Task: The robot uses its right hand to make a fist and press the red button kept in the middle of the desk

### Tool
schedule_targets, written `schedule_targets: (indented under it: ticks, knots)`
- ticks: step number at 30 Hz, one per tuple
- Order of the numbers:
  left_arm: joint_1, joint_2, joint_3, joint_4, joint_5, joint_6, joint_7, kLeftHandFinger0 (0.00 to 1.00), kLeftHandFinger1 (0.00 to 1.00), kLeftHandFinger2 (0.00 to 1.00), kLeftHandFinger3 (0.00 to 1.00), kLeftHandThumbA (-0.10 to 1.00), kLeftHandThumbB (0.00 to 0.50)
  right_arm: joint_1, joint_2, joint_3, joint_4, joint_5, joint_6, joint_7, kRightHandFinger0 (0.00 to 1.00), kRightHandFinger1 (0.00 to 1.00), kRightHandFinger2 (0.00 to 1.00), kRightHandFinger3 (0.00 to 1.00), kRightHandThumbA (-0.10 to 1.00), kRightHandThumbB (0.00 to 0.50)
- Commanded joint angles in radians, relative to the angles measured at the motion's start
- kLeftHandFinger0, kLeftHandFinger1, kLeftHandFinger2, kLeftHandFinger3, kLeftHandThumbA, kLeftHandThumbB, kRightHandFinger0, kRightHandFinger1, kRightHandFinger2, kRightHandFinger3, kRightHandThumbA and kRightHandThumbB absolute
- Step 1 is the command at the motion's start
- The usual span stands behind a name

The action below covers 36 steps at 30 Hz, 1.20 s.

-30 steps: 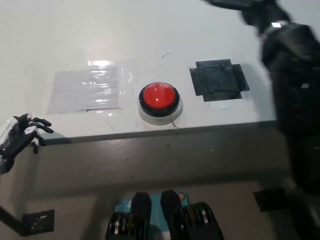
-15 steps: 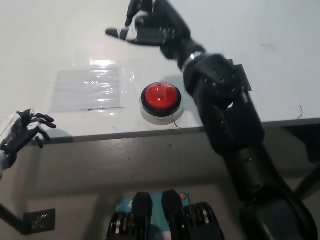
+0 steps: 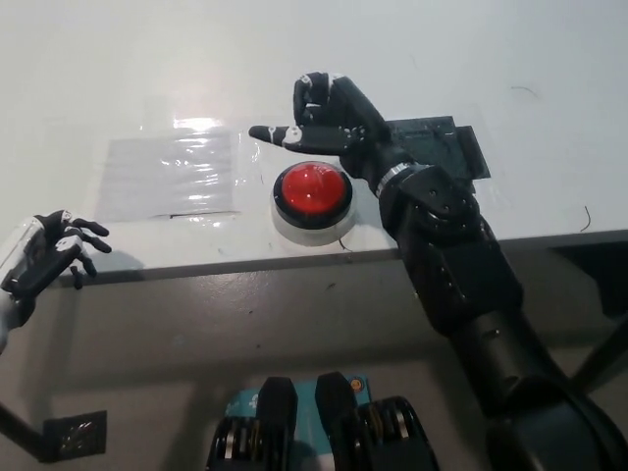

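Observation:
The red button (image 3: 312,188) is a round dome in a black ring on a white base, near the front edge of the white desk (image 3: 118,78). My black right hand (image 3: 332,120) hovers just behind and slightly above it, fingers curled into a fist and the thumb sticking out to the left. The hand does not touch the button. Its forearm runs down to the bottom right. My white left hand (image 3: 47,257) rests at the lower left by the desk's front edge, fingers apart, holding nothing.
A clear shiny tape patch (image 3: 172,175) lies left of the button. A black tape patch (image 3: 446,147) lies to its right, partly covered by my right arm. The desk's front edge (image 3: 245,263) runs just below the button.
My right hand has come back from the far side of the desk toward the button, and its fingers have curled in. The left hand has barely moved.

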Motion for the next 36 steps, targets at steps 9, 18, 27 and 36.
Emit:
schedule_targets:
  ticks: [9,18,27,36]
  knots:
    - [-0.053,0.040,-0.002,-0.024,0.010,-0.009,-0.014,0.23,0.31,0.44,0.60,0.53,0.000,0.013,0.040,0.012,0.030,-0.024,-0.080,0.020,0.00,0.00,0.25,0.27,1.00,0.500]
    - [-0.066,0.034,0.005,-0.012,0.007,-0.013,-0.007,0.22,0.30,0.42,0.57,0.54,0.000,0.059,0.074,0.026,0.066,-0.034,-0.081,0.031,0.00,0.00,0.20,0.22,1.00,0.500]
    - [-0.073,0.044,0.004,-0.009,0.008,-0.020,-0.016,0.21,0.30,0.42,0.58,0.55,0.000,0.102,0.065,0.011,0.091,-0.035,-0.066,0.013,0.00,0.00,0.18,0.19,1.00,0.500]
    - [-0.070,0.048,0.011,-0.021,0.001,-0.012,-0.017,0.23,0.32,0.45,0.61,0.49,0.000,0.117,0.047,-0.022,0.134,-0.026,-0.055,0.007,0.00,0.00,0.19,0.19,1.00,0.500]
